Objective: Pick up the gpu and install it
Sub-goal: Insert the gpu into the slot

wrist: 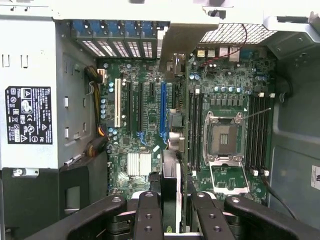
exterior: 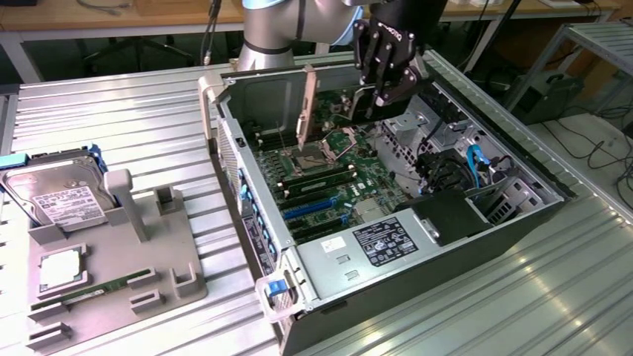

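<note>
The gpu is a thin dark card with a pale silver bracket at one end. It hangs on edge above the motherboard inside the open computer case. My gripper is shut on the card's other end. In the wrist view the gpu runs edge-on out from between my fingers, with the gripper shut on it. Its bracket reaches toward the case's rear slot openings. The card lies just beside the blue expansion slot, above the board.
The CPU socket and memory slots flank the card. In the exterior view a power supply fills the case's near side, and a blue cable is at the right end. At the exterior view's left a grey fixture holds a hard drive, a processor and a memory stick.
</note>
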`<state>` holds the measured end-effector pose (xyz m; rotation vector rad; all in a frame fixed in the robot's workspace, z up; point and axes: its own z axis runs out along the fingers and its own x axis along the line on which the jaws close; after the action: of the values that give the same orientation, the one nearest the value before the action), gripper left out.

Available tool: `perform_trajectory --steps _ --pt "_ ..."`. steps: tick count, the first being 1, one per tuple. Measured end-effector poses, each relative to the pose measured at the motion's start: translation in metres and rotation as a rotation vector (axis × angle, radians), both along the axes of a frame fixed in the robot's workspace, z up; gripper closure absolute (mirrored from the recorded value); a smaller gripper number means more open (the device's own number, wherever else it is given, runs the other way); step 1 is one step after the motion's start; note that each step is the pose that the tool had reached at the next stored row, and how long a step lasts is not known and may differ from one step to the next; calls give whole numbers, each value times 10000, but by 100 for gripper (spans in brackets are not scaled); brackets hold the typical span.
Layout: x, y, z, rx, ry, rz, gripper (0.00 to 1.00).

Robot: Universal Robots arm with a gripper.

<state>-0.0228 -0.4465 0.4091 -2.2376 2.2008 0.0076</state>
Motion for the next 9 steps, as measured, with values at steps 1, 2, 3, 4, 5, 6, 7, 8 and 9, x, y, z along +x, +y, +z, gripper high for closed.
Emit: perform_trajectory --steps 1,2,3,4,5,6,7,8,9 --pt "-5 12 -4 0 -5 -13 73" --pt "-8 30 -10 -1 -9 -18 73" --pt "-12 46 -15 0 -12 -25 73" --pt "-14 62 -21 0 -14 -31 73" --pt "-16 79 -26 0 -16 -36 73" --pt "-17 98 -30 1 -17 -40 73" --pt "-16 121 -34 -1 -17 -42 73" --pt "-16 148 -38 0 -18 -43 73" --pt "-16 170 -40 -1 -17 -44 73"
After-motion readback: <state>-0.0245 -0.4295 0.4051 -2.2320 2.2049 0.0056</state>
